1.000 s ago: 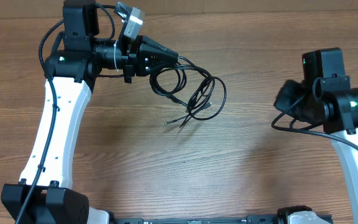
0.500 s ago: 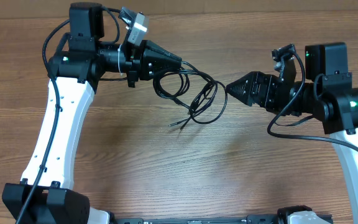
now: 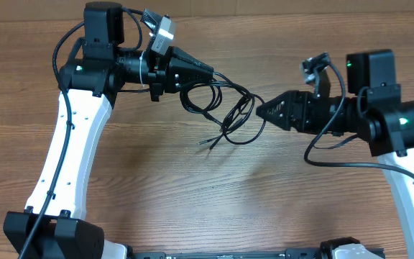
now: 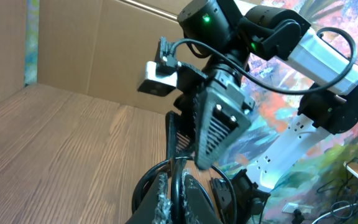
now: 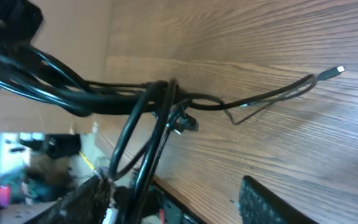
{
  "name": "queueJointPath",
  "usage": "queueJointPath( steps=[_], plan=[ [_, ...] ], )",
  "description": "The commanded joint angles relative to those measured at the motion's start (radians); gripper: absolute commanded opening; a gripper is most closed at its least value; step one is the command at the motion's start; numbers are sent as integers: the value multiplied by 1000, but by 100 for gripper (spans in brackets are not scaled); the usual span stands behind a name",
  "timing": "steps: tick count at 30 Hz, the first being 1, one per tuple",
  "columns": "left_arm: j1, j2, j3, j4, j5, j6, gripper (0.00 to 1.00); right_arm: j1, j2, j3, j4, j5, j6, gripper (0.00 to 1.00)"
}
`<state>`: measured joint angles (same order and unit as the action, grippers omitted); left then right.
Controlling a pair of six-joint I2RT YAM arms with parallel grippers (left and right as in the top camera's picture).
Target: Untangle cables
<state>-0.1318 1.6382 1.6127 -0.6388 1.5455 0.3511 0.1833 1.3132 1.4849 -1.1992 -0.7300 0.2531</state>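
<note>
A brown wood-grain table (image 3: pixel 157 187) carries the scene. Beyond its far edge stands a cardboard wall (image 4: pixel 92 50), with a bright painted backdrop (image 4: pixel 347 130) beside it. The cables (image 3: pixel 225 108) hang in tangled loops near the middle of the table. Their loose ends trail free, and one ends in a silvery plug (image 5: pixel 339 70). The left gripper (image 3: pixel 208 70) is clamped tight on the bundle's upper strands. The right gripper (image 3: pixel 259 109) sits at the loops' right side, jaws spread wide, with strands running just beside one of its fingers (image 5: pixel 79 199).
</note>
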Motion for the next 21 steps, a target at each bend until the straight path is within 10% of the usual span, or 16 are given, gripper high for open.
queueJointPath(
  steps=[1,4,10,21],
  plan=[
    [-25,-35,19,5,35,22,4,42,35,12,-6,117,-1,66],
    [-42,-35,19,7,35,23,4,65,72,12,-14,231,64,59],
    [-45,-35,19,4,35,19,4,65,146,12,-24,296,94,4],
    [-9,-35,19,-39,35,19,4,4,151,12,-127,656,301,4]
  ],
)
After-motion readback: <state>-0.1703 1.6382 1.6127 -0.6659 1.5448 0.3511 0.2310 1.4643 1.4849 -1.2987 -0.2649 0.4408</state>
